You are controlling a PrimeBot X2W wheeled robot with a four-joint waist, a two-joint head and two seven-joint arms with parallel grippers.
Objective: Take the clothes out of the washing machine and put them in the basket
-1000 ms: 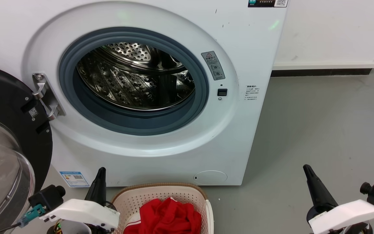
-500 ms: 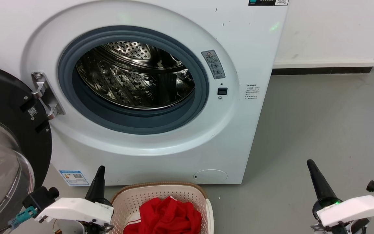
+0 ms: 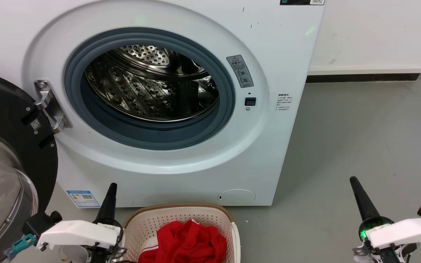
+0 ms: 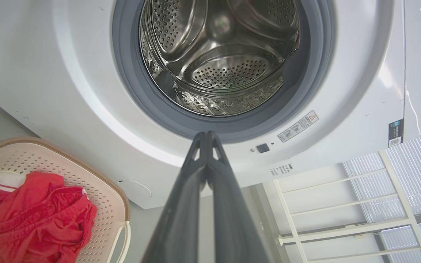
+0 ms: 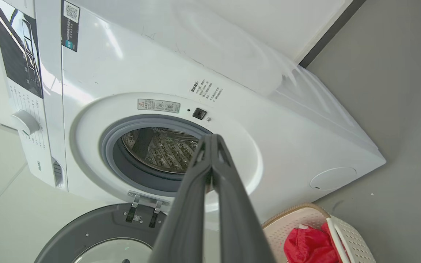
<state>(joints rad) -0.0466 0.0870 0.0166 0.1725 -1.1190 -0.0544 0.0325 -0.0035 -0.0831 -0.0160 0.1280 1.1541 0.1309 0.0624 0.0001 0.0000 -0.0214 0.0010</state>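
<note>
1. The washing machine (image 3: 291, 65) stands with its black-rimmed glass door (image 3: 9, 120) swung open to the robot's left; the steel drum (image 3: 148, 95) gleams behind the grey gasket (image 3: 228, 109).
2. The clothes (image 3: 190, 243), a crumpled bright red garment with a white-striped trim, lie inside the basket (image 3: 174, 219); the basket sits on the grey floor (image 3: 360, 138) just in front of the machine's base.
3. The left gripper (image 3: 112, 187) hangs just beside the basket's left rim; its fingers are pressed together and hold nothing.
4. The right gripper (image 3: 353, 181) hovers above the floor, well apart from the basket; its fingers are likewise pressed together and empty; both grippers point toward the machine.
</note>
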